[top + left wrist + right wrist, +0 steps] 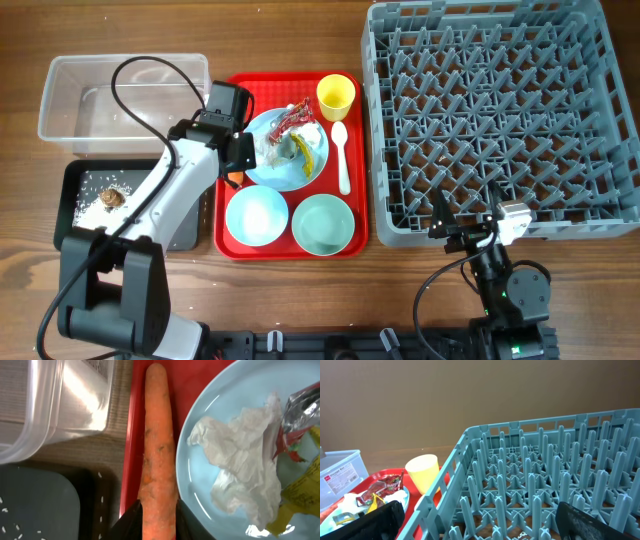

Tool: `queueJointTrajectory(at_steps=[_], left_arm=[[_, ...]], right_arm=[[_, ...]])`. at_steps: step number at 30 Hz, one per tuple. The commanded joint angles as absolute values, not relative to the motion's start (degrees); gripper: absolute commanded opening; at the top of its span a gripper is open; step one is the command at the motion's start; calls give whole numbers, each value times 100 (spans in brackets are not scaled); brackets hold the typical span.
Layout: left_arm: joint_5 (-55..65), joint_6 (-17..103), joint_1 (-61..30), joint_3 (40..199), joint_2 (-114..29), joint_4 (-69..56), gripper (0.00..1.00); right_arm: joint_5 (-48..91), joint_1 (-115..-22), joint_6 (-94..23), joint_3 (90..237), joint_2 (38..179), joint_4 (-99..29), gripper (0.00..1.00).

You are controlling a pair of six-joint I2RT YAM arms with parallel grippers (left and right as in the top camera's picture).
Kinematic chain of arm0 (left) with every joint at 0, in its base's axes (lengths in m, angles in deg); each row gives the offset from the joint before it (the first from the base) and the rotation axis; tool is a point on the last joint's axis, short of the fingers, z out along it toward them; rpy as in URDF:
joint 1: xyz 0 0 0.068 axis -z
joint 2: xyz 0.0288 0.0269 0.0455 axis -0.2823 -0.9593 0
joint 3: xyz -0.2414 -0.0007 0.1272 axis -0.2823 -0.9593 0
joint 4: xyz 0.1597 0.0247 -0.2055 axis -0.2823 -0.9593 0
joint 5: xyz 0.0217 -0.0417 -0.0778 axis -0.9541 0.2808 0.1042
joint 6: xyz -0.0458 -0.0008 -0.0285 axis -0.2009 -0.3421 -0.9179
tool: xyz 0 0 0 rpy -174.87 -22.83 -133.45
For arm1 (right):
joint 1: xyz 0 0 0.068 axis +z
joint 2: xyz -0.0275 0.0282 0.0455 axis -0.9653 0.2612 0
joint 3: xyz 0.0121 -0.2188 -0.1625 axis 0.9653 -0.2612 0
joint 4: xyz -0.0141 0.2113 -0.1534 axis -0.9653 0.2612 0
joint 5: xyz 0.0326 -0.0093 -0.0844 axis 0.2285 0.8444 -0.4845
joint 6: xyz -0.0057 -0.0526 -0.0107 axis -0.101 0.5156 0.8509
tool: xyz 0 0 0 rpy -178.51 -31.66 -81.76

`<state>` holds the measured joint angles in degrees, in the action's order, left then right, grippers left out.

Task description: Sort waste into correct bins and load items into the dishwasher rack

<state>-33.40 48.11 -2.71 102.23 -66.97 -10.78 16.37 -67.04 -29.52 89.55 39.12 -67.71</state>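
Orange carrot point(159, 435), one end clenched in the left pincer point(156, 522).
It lies flat along the left rim of the red tray point(131, 435), its near end between the two dark fingers, which press on both sides; the rest reaches away from the pincer. Just beside it sits the pale blue plate point(200, 460), holding crumpled white paper point(240, 475) and wrappers point(300, 410). Beyond the rim stand the clear tub point(30, 410) and black tray point(40, 505). At the dishwasher rack point(545, 485), the right pincer point(480, 522) hangs released, fingers wide apart.

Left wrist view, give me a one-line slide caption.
Left gripper straddles the carrot on the red tray, beside a blue plate of crumpled paper.
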Motion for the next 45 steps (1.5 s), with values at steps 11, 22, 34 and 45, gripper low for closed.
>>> queueJointTrajectory(at_steps=[11, 22, 34, 45], left_arm=[[-3471, 4562, -308, 9449, -6706, -335, 29], [-3469, 4562, -308, 9447, -6800, -291, 36], [-3535, 4562, -308, 9390, -6874, -230, 26], [-3535, 4562, -308, 9383, -6874, -224, 27]], right_arm=[[1604, -6700, -2939, 8950, 3901, -6789, 100], [1604, -6700, -2939, 8950, 3901, -6789, 100], [1604, -6700, -2941, 8950, 3901, -6789, 100], [1604, -6700, -2941, 8950, 3901, -6789, 100]])
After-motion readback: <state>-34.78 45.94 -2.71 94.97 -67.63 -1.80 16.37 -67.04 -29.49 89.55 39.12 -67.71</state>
